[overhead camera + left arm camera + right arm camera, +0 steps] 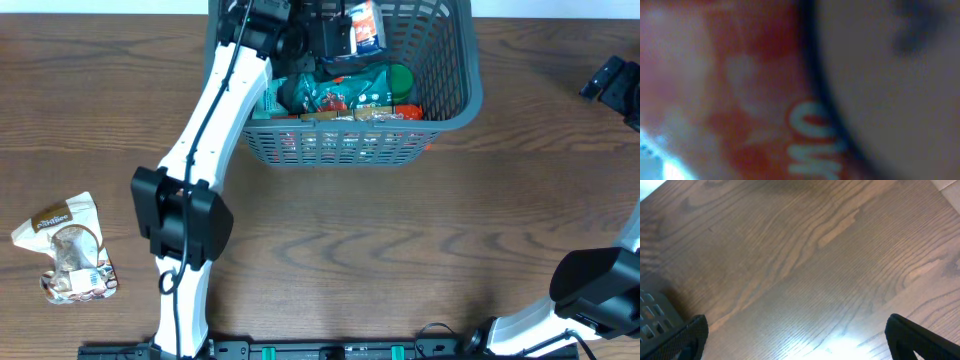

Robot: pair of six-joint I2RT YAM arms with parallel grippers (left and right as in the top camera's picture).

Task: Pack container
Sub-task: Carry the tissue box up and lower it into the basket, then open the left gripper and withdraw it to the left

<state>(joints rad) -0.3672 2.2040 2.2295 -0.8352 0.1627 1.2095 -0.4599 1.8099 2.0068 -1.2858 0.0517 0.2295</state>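
The left pincer (338, 38) is hanging inside the container (340, 148), at its far end, right against a red-and-blue packet (366, 24). Whether its jaws are parted or clamped on that packet I cannot tell, since the wrist view is showing only blurred red wrapping (750, 90) pressed close to the lens. Judging by this, the step in hand is setting the packet down among the goods. To do it well, the pincer should be letting go only once the packet is resting on the green packets (345, 95) beneath. It should then be rising straight up, so the fingers are neither dragging the packet nor catching the lattice wall. The container is sitting at the far middle of the worktop (400, 250). The right pincer (799, 337) is hovering with jaws wide apart over bare wood near the container's side. A crumpled bag (68, 250) is lying well apart on the left, likely the next item.
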